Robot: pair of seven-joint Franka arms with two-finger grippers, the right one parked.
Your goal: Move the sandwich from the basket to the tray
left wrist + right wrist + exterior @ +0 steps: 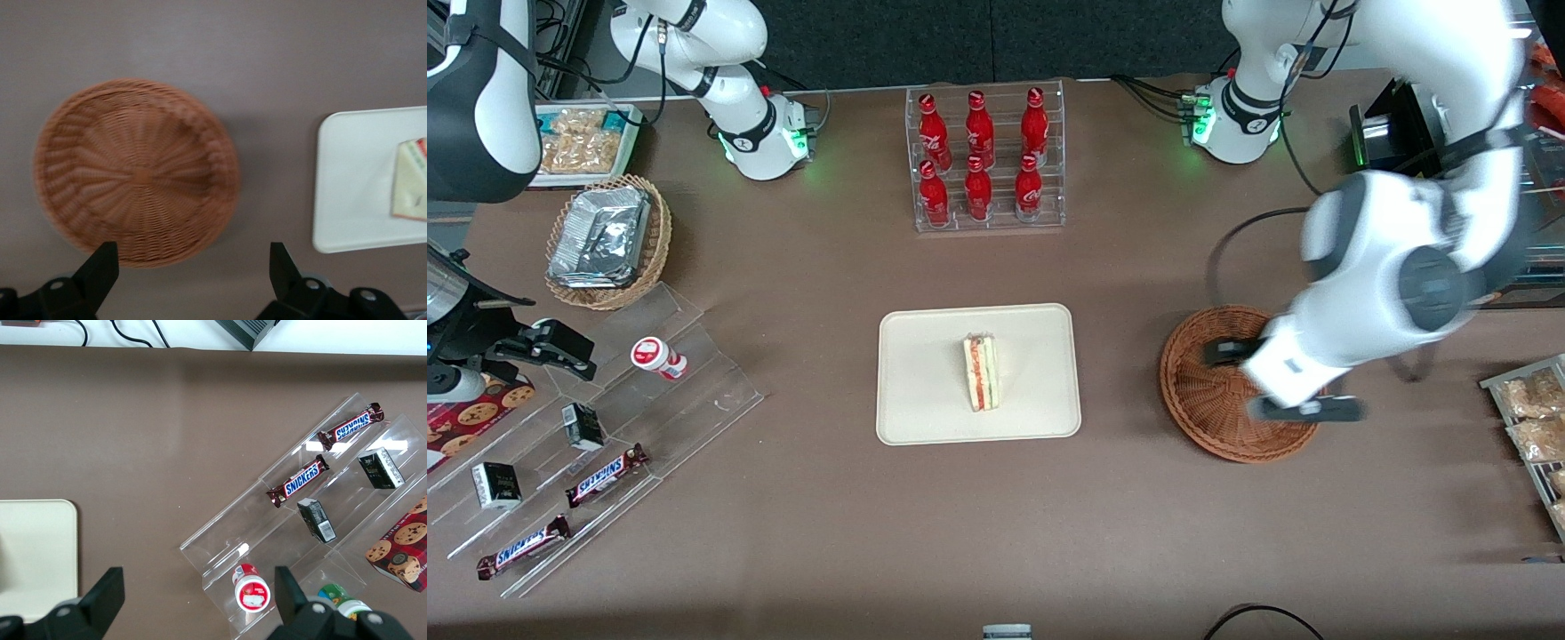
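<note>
The sandwich (pixel 981 373) lies on the cream tray (pixel 925 356) near its middle, red-orange filling side up. In the left wrist view a corner of the sandwich (pixel 410 180) shows on the tray (pixel 353 180). The reddish-brown wicker basket (pixel 1203 402) stands beside the tray toward the working arm's end and holds nothing (pixel 137 173). My left gripper (pixel 1270 380) hovers above the basket, open and empty, with its fingertips wide apart (pixel 192 257). The tray's edge also shows in the right wrist view (pixel 33 553).
A clear rack of red bottles (pixel 987 160) stands farther from the front camera than the tray. A tan basket with foil packs (pixel 605 240) and clear tiered shelves with Snickers bars (pixel 605 476) lie toward the parked arm's end. Snack packs (pixel 1529 418) lie at the working arm's end.
</note>
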